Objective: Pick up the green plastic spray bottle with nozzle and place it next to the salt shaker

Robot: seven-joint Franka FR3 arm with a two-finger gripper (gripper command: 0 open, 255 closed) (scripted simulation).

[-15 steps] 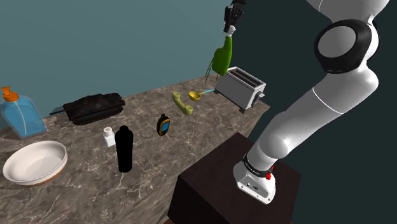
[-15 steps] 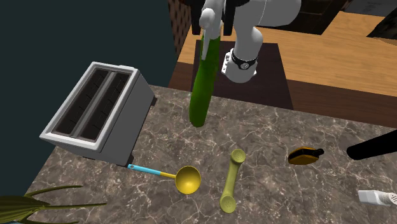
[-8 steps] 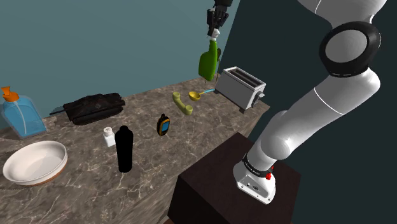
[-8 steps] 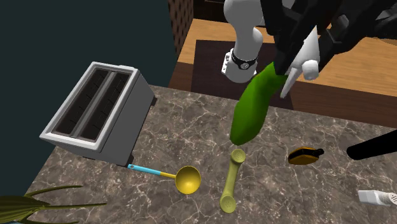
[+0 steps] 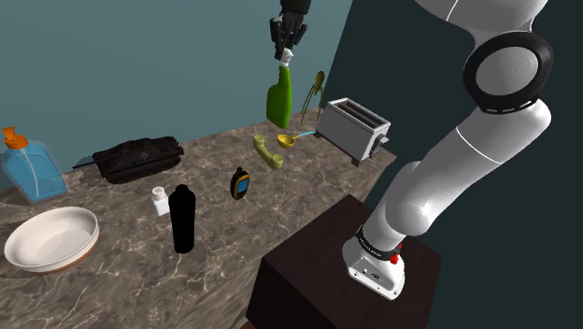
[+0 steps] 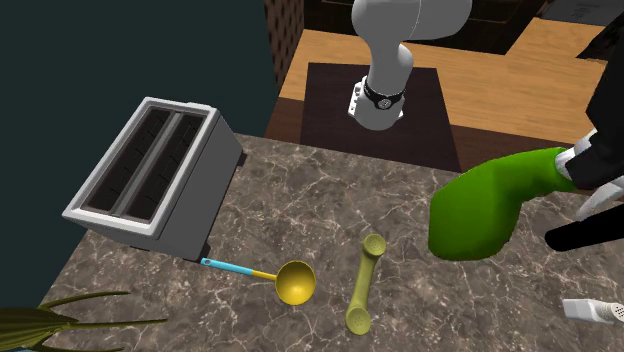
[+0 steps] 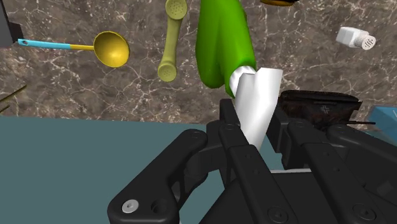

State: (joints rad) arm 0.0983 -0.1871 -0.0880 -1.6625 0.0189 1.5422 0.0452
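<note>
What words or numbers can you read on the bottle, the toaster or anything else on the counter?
None can be read.
The green spray bottle, clasped by the gripper, is plain.
The toaster carries no label.
The small marks on the arm's base are too small to read.

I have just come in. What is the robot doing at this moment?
The arm's black gripper holds the green spray bottle by its white nozzle, and the bottle hangs in the air above the marble counter. The salt shaker stands farther along the counter, beside a black bottle. The spray bottle is not yet set down next to it.
</note>
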